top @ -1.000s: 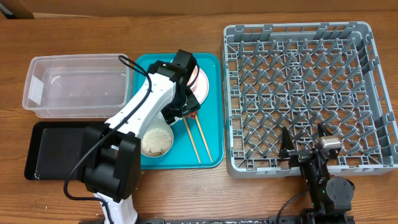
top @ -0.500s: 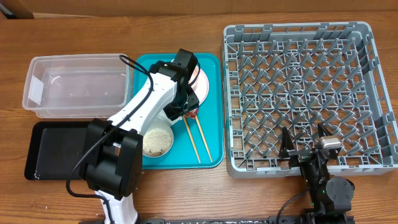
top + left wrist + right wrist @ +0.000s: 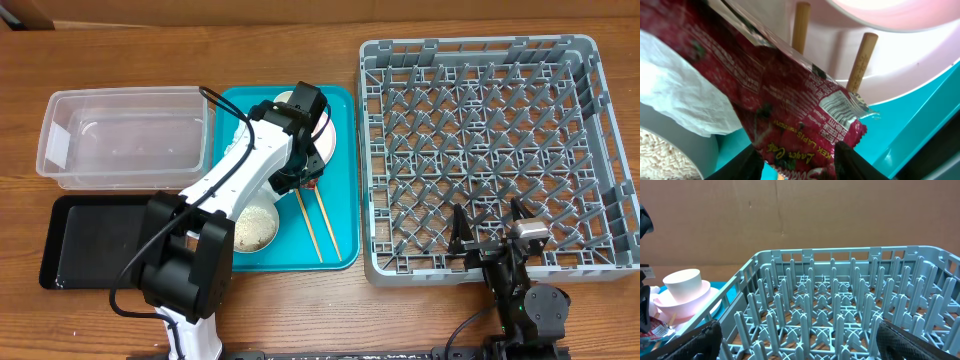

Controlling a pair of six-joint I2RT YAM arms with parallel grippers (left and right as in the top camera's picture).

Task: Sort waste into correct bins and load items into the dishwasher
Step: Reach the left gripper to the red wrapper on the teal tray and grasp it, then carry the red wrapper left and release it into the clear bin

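Observation:
My left gripper (image 3: 305, 178) is down on the teal tray, its jaws (image 3: 797, 162) closing on the red sauce packet (image 3: 790, 100). The crumpled white napkin (image 3: 680, 95) lies against the packet's left side. Rice grains (image 3: 662, 155) fill the grey-green bowl (image 3: 255, 225). Two wooden chopsticks (image 3: 318, 225) lie on the tray with their tips (image 3: 801, 25) on the pink plate's rim. The white cup (image 3: 684, 280) stands on the plate stack. My right gripper (image 3: 490, 238) is open and empty at the front edge of the grey dish rack (image 3: 490, 150), with its jaws (image 3: 800, 340) over the pegs.
The clear plastic tub (image 3: 125, 137) sits at the back left and the black tray (image 3: 90, 240) in front of it. The teal serving tray (image 3: 342, 205) lies between them and the rack. Bare wooden table runs along the front edge.
My left wrist is still about where it was, over the plate. The jaws stay at the red packet. The right arm has not moved.

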